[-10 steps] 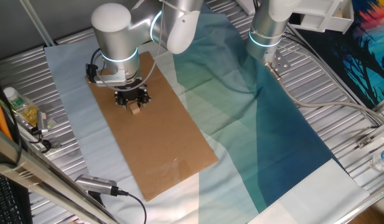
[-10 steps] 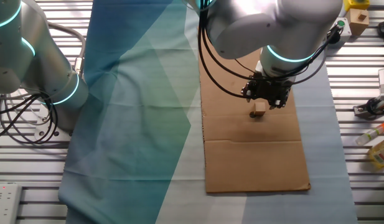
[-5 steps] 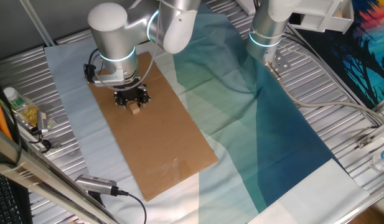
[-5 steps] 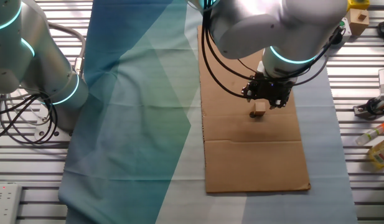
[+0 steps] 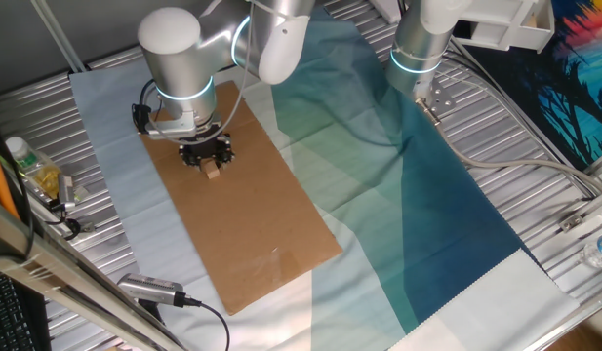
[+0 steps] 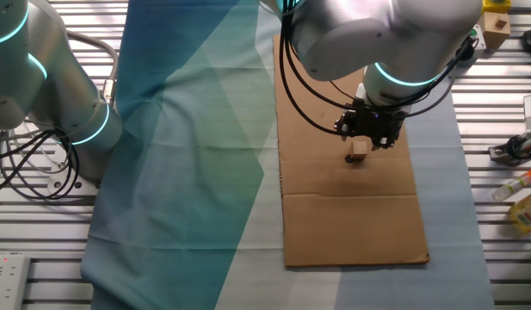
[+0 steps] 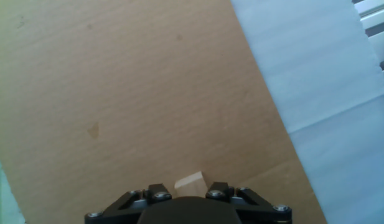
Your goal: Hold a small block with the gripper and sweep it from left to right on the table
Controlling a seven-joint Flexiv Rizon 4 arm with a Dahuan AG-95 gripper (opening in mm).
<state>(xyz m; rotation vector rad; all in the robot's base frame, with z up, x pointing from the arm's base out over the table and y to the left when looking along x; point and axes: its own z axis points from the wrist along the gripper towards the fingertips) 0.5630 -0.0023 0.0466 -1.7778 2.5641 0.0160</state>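
The small tan block [image 5: 212, 172] sits on the brown cardboard [image 5: 261, 234] near its upper left end, between the tips of my black gripper [image 5: 207, 160]. The gripper points straight down and is partly open around the block. In the other fixed view the block [image 6: 359, 151] sits just under the gripper [image 6: 365, 138], on the middle of the cardboard [image 6: 351, 224]. In the hand view the block [image 7: 190, 182] shows between the two fingers [image 7: 155, 192] at the bottom edge, against the cardboard [image 7: 129, 93].
The idle silver arm [image 5: 418, 44] stands at the back beside the teal cloth [image 5: 447, 214]. A bottle [image 5: 32, 168] and a grey handheld tool [image 5: 152, 290] lie left of the cardboard. Tools [image 6: 515, 151] and a yellow bottle [image 6: 525, 209] lie on the ribbed metal.
The arm's upper body has shifted slightly to the left. The gripper and the block stay at almost the same spot on the cardboard.
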